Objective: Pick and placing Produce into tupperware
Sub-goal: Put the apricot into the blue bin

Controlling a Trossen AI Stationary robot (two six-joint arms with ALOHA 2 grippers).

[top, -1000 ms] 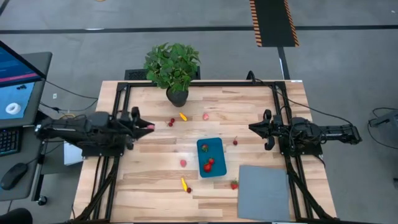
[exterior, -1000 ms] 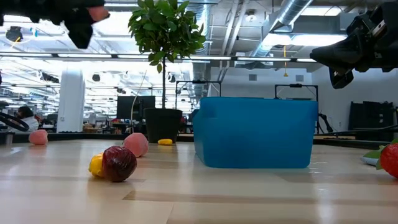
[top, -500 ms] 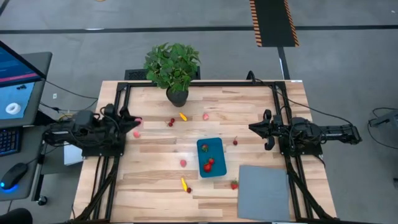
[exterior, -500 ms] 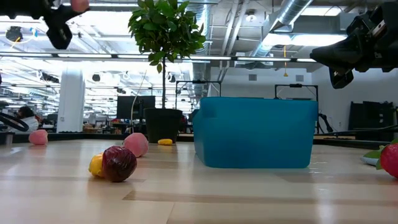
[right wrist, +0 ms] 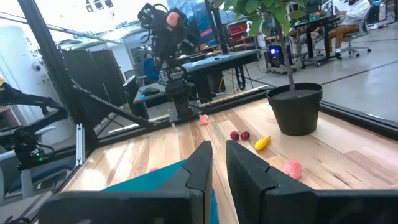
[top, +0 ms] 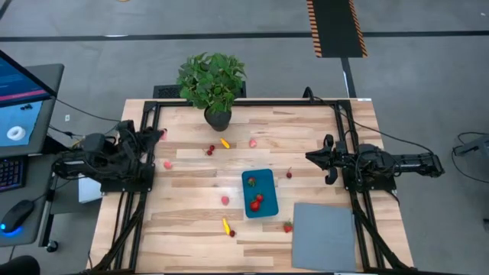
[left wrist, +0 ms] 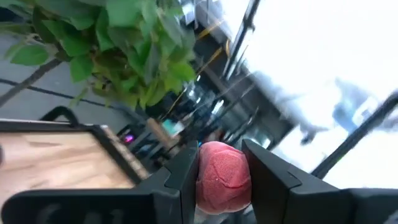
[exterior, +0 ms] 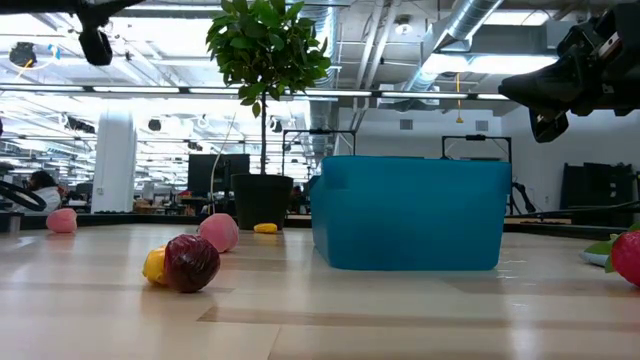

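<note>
The teal-blue tub (top: pixel 258 192) stands on the table's middle with two or three red pieces inside; it also shows in the low view (exterior: pixel 410 212). Small pink, red and yellow pieces lie scattered around it, among them a pink one (top: pixel 167 164) and a yellow one (top: pixel 226 225). My left gripper (top: pixel 159 134) is raised high over the table's far left, shut on a round pink-red piece (left wrist: pixel 222 177). It also shows in the right wrist view (right wrist: pixel 173 18). My right gripper (top: pixel 309 157) waits, slightly open and empty, above the table's right side. My left gripper pinches the round pink-red piece by its two opposite sides (left wrist: pixel 202 180) between its two fingers. The fingers slant upward, away from the table. The piece is lifted well clear of the table.
A potted green plant (top: pixel 212 88) stands at the far edge. A flat grey mat (top: pixel 324 237) lies at the near right corner. A dark red piece against a yellow one (exterior: pixel 190 262) lies near the front. Bare wood shows at the near left.
My left gripper has drawn back toward the table's left and far edges, risen and tipped upward, keeping the pink-red piece between its fingers. In the low view it has climbed almost out of the top.
</note>
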